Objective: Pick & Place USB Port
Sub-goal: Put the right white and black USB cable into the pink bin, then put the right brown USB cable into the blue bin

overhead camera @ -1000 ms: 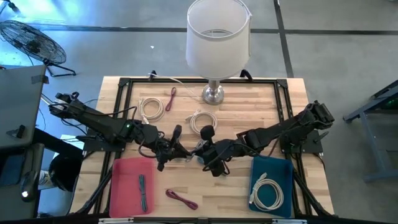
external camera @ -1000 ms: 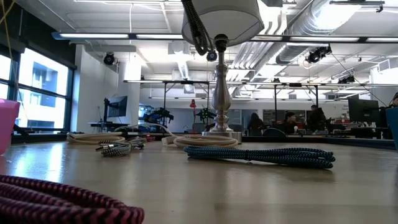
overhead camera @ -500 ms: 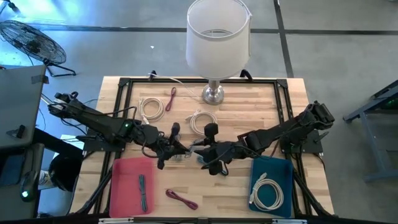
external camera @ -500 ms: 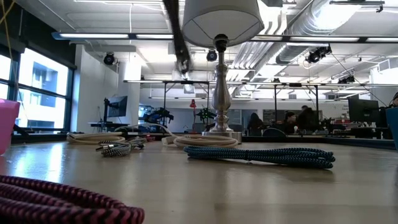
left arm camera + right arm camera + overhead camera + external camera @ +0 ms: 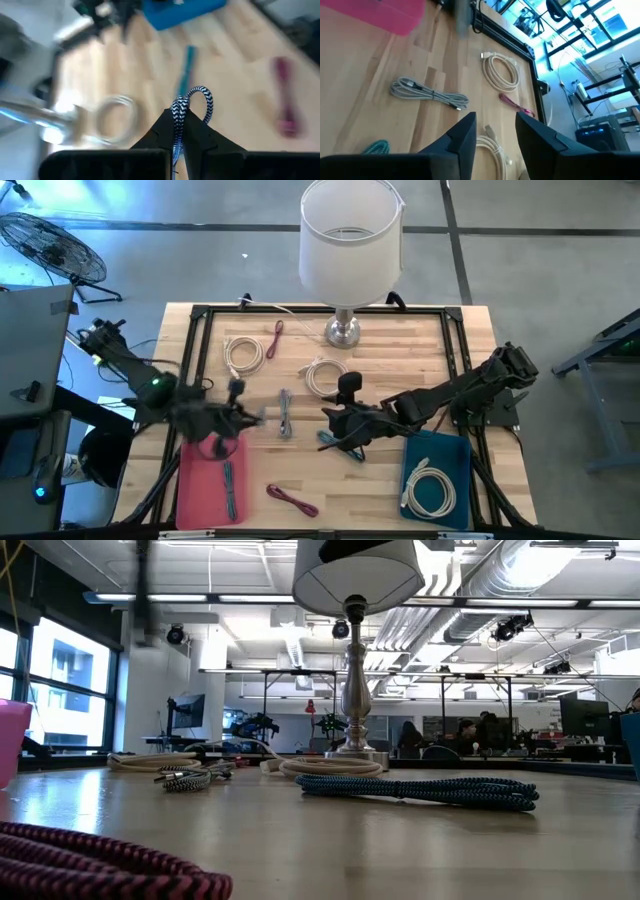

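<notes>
Transport step: left gripper [image 5: 181, 131] pinches black-white cable [image 5: 192, 102] on its way to pink tray [image 5: 195, 480] at bench's front-left (release next, w/ centring over tray). Right gripper [image 5: 495, 131] spread, mid-bench, empty.

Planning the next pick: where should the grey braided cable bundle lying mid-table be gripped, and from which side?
Probably the middle of the grey braided cable bundle, from straight above, closing across its narrow width. It lies flat, long and slim on the wooden table, with bare wood along both long sides.
</notes>
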`<state>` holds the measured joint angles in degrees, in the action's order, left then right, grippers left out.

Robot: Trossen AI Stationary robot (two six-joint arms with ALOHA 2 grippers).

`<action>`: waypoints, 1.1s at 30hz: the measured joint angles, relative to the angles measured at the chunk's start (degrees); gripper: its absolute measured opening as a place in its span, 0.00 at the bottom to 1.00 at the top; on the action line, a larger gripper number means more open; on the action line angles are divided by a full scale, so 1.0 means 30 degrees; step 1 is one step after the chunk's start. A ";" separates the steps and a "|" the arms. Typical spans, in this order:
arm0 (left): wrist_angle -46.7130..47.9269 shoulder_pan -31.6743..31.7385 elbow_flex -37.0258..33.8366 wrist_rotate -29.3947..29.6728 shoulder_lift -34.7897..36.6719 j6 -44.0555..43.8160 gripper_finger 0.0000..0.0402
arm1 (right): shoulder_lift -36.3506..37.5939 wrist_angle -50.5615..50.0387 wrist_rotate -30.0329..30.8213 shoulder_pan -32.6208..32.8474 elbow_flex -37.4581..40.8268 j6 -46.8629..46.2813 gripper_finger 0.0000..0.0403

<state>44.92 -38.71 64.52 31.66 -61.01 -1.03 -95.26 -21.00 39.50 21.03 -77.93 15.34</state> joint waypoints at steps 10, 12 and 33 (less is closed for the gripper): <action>0.2507 -0.4937 0.0032 -0.1416 -0.1568 -0.6301 0.03 | 0.0000 0.0166 -0.0470 -0.0587 0.0000 -0.1083 0.32; 0.2922 -0.5494 0.0032 -0.1971 -0.2144 -0.6620 0.03 | 0.0000 0.0212 -0.0905 -0.0754 0.0000 -0.1456 0.32; 0.5554 -0.6845 0.0047 -0.4060 -0.6302 -0.7815 0.35 | 0.0000 0.1093 -0.2818 -0.0918 0.0000 -0.1978 0.32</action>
<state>61.59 -59.24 64.66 19.48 -79.92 -24.47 -95.26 -17.72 31.05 18.28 -77.93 9.41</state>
